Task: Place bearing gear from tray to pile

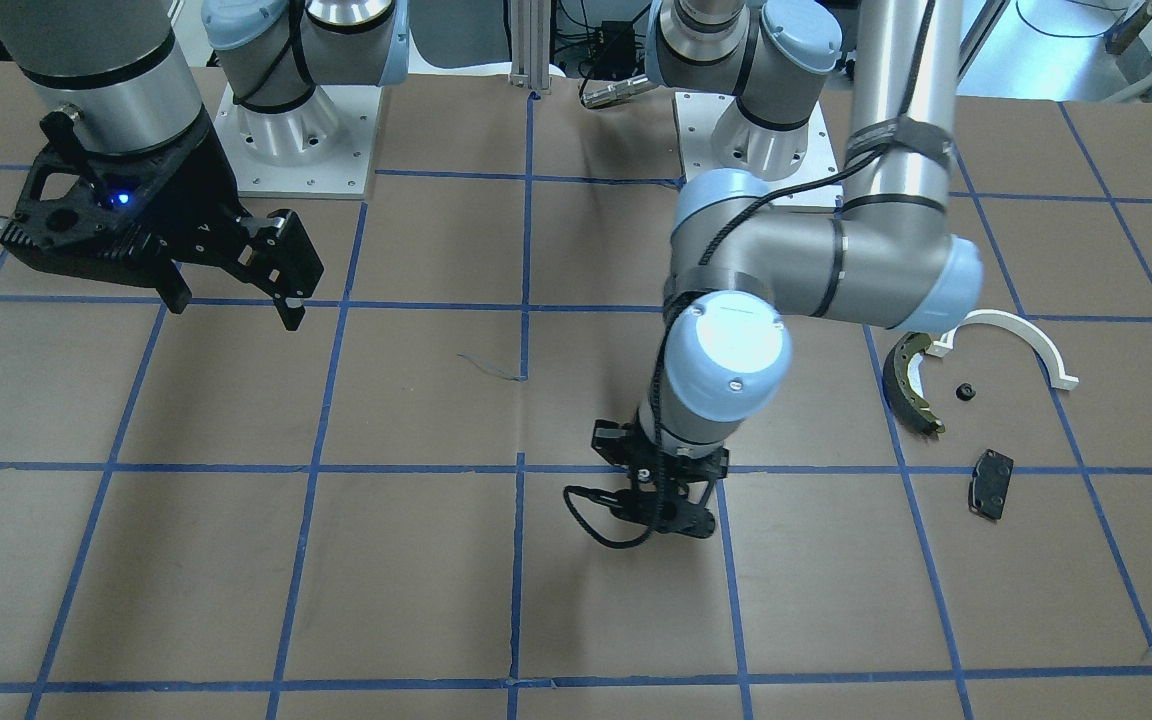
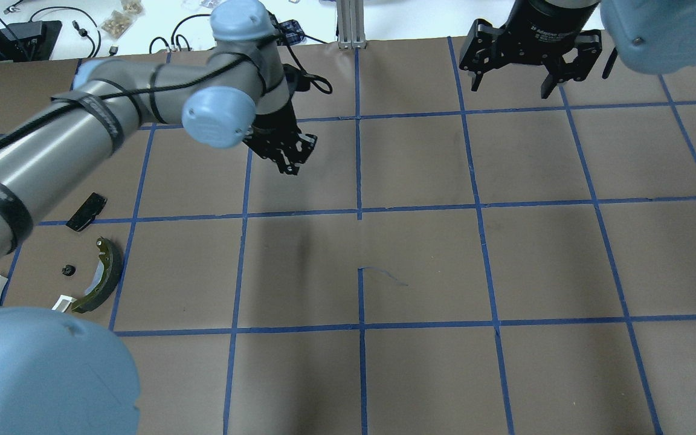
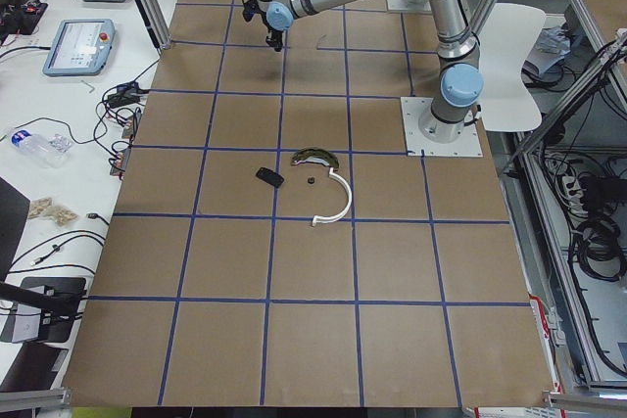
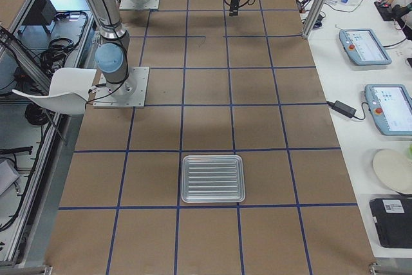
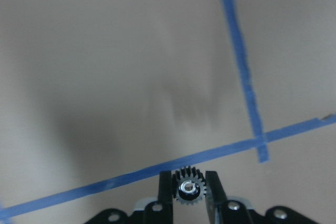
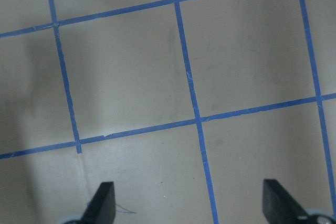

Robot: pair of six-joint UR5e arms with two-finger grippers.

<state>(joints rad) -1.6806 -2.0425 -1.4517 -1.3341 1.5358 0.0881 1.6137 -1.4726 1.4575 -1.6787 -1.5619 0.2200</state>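
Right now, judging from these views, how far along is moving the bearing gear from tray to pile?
Done: bearing gear lifted, tray bare. In hand: left claw shut on it, away from the pile. Left: carry it to the brake shoe, white arc and black pad, then release.

Overhead and front cameras, facing oppositely, seemingly share the pile (image 2: 109, 275).

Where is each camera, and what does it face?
Front: across table, facing robot; left arm at right.
Overhead: behind robot, looking down; left gripper, right gripper.
Left side: table end, pile nearest.
Right side: opposite end, tray nearest.
Left wrist: fingers clamp bearing gear.
Right wrist: open fingers over table.
Shared: brake shoe, front and overhead.
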